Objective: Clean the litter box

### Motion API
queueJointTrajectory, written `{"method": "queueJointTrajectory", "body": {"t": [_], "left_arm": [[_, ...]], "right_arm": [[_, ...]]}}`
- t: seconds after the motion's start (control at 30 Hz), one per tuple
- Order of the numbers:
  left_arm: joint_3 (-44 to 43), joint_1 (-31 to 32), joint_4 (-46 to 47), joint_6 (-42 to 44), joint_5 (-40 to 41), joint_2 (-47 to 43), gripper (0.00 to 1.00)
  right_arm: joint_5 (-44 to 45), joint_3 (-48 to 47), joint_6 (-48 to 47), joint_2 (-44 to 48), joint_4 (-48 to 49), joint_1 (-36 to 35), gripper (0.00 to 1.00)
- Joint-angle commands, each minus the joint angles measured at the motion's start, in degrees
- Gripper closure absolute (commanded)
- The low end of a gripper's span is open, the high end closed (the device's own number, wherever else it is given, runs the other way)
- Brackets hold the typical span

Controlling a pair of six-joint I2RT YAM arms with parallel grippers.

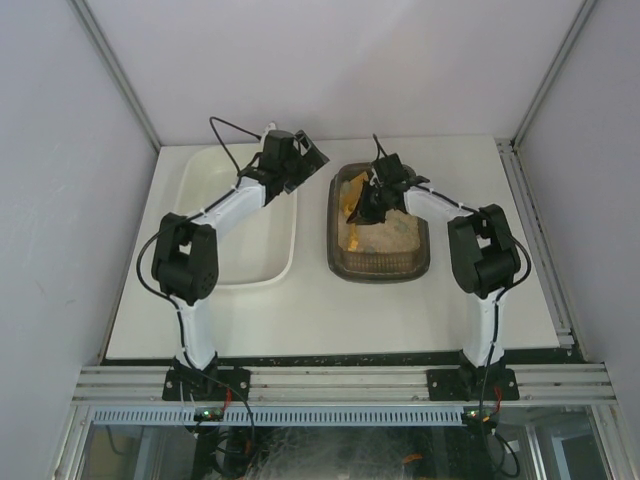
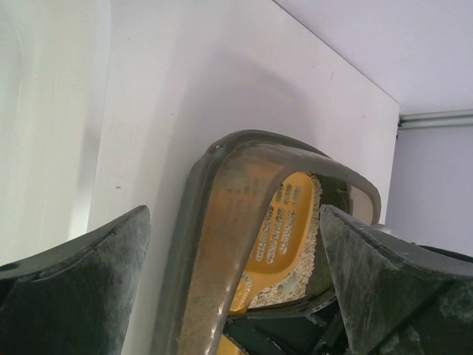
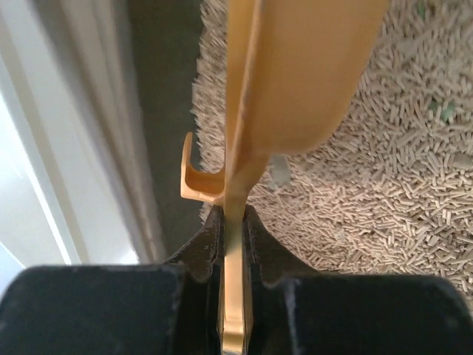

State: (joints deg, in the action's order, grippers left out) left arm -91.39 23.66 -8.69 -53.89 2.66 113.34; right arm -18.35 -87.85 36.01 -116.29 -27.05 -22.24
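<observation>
The dark brown-grey litter box [image 1: 378,268] with beige pellet litter [image 3: 384,192] sits at the table's middle. My right gripper [image 1: 375,200] is shut on the handle of a yellow slotted scoop [image 3: 295,74] and holds it over the litter at the box's far left end. The scoop [image 2: 284,222] and the box rim [image 2: 222,244] show in the left wrist view. My left gripper [image 1: 305,160] is open and empty, just left of the box's far corner, above the white tub's right rim.
A large white rectangular tub [image 1: 283,265] stands left of the litter box. White walls enclose the table on three sides. An aluminium rail [image 1: 340,385] runs along the near edge by the arm bases.
</observation>
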Motion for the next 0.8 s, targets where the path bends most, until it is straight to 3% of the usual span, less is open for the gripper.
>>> {"method": "queueJointTrajectory", "body": {"t": [0.0, 0.4, 0.6, 0.77], "left_arm": [[1.52, -0.52, 2.42, 2.99, 1.30, -4.38, 0.00], [6.12, -2.14, 3.01, 6.12, -1.29, -6.67, 0.00], [7.50, -2.78, 3.06, 7.25, -1.71, -8.10, 0.01], [8.32, -2.92, 3.11, 7.81, -1.53, -9.22, 0.01]], "right_arm": [[-7.23, 8.72, 4.12, 4.64, 10.86, 2.71, 1.00], [-12.39, 23.23, 5.70, 19.40, 17.62, 4.96, 1.00], [-16.58, 26.64, 7.97, 23.00, 22.14, 6.69, 1.00], [-23.82, 29.94, 14.46, 23.20, 31.58, 9.60, 1.00]]}}
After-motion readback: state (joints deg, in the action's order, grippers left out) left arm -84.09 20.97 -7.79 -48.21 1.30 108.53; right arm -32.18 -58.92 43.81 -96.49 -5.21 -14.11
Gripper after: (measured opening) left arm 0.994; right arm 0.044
